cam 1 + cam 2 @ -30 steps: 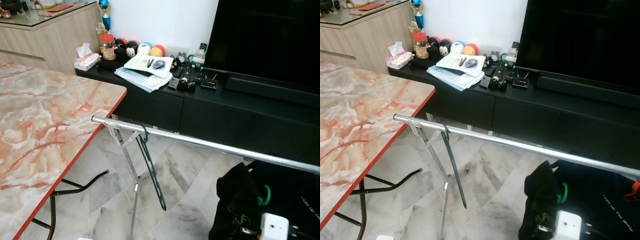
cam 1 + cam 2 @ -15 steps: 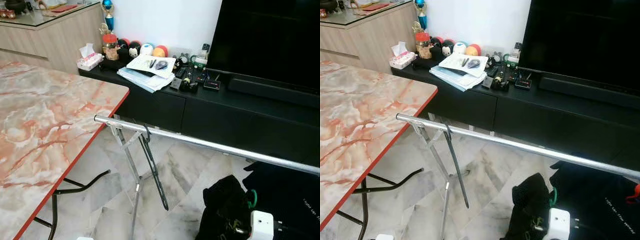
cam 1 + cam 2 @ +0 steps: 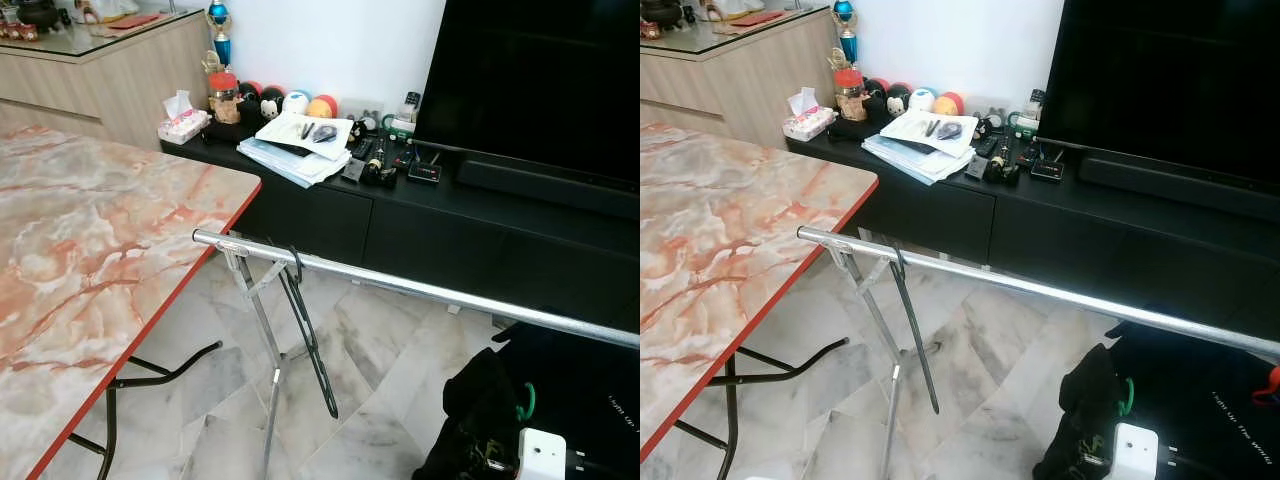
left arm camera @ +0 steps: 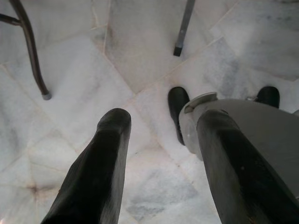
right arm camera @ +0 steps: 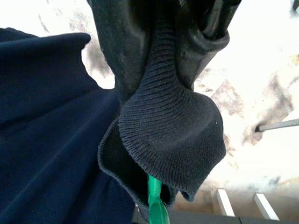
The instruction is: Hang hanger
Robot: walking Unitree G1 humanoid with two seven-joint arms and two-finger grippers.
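Marble floor (image 3: 370, 340) under us, table (image 3: 90, 260) on the left, TV unit (image 3: 440, 215) far. Our left gripper (image 4: 159, 163) hangs open and empty. A black hanger (image 3: 305, 330) hangs on the rail (image 3: 400, 287). At near right, our right gripper (image 5: 163, 56) pinches a dark garment (image 5: 163, 140) on a green hanger (image 5: 156, 205), below the rail. We'd guess next: lift and hook it. Shirt print's unreadable.
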